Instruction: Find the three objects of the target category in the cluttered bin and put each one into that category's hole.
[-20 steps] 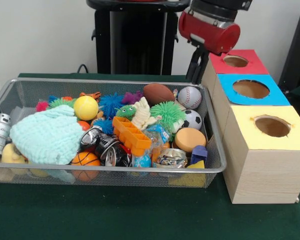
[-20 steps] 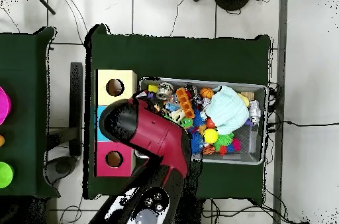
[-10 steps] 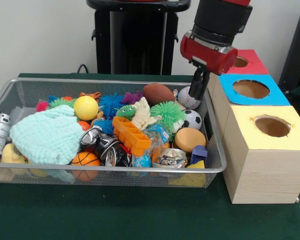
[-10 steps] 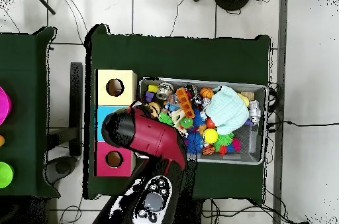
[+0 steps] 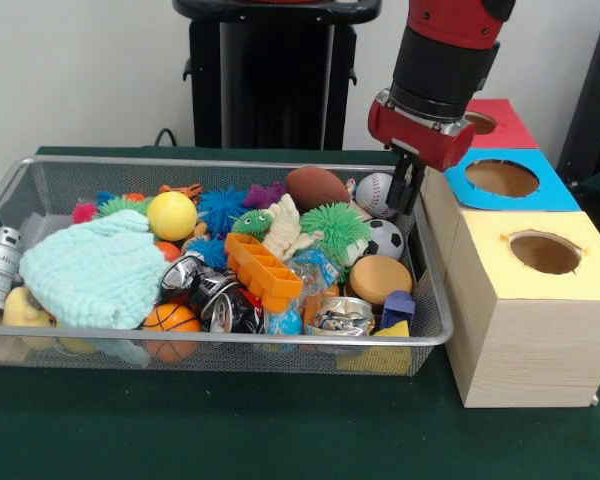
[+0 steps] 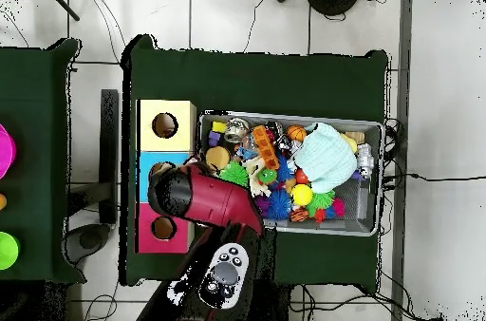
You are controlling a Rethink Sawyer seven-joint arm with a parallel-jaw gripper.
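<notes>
Hanging over the right end of the wire mesh bin (image 5: 40, 180), the gripper (image 5: 406, 186) is showing only two dark fingers close together beside the baseball (image 5: 375, 194), and whether they are pinching anything or merely touching the ball cannot be told; in the overhead view the red arm (image 6: 204, 198) is covering the gripper and that corner of the bin entirely. The baseball, white with red stitching, is lying at the far right of the bin, partly hidden behind the fingers, with the smooth brown football (image 5: 316, 187) just beside it and the black-and-white soccer ball (image 5: 387, 238) nearer the front. A spiky green rubber ball (image 5: 335, 226) is sitting among them. The small orange basketball (image 5: 170, 319) is half buried at the front beside a knitted mint-green cloth (image 5: 95, 270), and crumpled cans (image 5: 215, 293) are lying against an orange plastic tray (image 5: 265, 272). To the right, three wooden boxes are standing in a row, topped red (image 5: 480, 122), blue (image 5: 502, 178) and yellow (image 5: 540, 250), each with a round hole; the arm is cutting off part of the red top.
</notes>
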